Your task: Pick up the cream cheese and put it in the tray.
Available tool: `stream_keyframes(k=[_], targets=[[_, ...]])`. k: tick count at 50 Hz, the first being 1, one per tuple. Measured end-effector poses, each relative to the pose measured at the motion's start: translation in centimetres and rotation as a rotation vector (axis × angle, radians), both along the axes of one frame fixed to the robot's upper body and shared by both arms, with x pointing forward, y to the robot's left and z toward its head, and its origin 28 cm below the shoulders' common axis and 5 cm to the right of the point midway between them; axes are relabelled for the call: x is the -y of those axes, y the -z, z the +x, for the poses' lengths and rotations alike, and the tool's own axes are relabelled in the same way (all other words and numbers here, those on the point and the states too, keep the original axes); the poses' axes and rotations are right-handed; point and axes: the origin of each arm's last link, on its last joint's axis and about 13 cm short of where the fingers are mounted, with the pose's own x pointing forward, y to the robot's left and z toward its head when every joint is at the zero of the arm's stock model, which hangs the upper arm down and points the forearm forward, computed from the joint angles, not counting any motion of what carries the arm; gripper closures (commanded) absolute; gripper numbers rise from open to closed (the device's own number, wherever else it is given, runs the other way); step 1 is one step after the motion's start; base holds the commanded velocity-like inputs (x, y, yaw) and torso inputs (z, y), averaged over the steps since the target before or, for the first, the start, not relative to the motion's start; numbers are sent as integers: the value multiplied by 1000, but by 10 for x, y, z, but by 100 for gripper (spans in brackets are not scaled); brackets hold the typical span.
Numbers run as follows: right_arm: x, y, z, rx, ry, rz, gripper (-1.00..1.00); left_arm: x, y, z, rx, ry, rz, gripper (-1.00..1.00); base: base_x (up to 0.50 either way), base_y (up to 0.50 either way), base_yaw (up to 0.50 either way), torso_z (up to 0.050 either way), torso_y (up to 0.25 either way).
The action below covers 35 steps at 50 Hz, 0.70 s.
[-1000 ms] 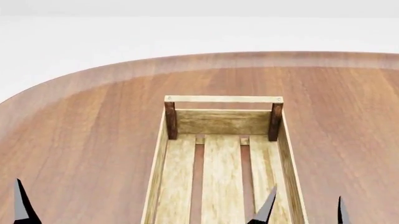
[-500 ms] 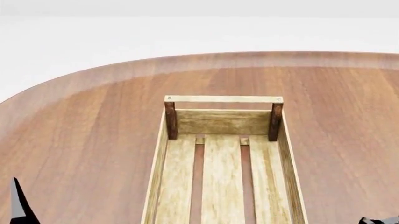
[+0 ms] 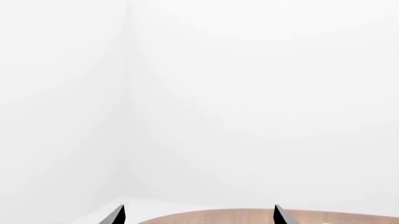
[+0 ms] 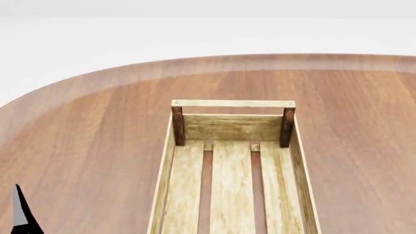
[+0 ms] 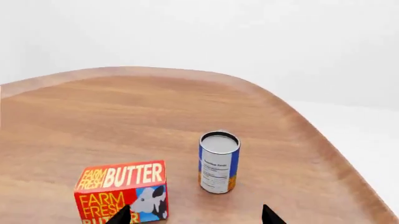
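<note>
L gripper (image 3: 198, 217): only two dark fingertips show in its wrist cam, at approx 7 and 5 o'clock, set wide apart, nothing between. One tip (image 4: 19, 212) pokes into head view at 8 o'clock. R gripper (image 5: 196, 215): tips likewise spread, nothing held; arm out of head view.

Very little of the robot shows. The left end effector (image 3: 198, 218) appears in its wrist view as two slim black fingertips (image 3: 116, 215), each tapering to a sharp point, with flat matte faces and no markings, screws or cables visible. In the head view one of these fingers (image 4: 21, 214) is a dark pointed blade with a lighter grey facet along one side. The right end effector (image 5: 195, 217) shows the same pair of black pointed tips (image 5: 269, 216), plain and unmarked.
</note>
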Motion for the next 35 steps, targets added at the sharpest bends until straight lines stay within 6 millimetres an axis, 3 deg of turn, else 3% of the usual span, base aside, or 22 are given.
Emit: stream_keyframes(k=[17, 35], targets=[[8, 4, 0, -144, 222, 220, -100, 0, 2, 0, -3, 2, -2, -100, 0, 0, 0, 0, 0], [6, 9, 3, -255, 236, 299, -100, 2, 3, 0, -5, 8, -3, -100, 0, 0, 0, 0, 0]])
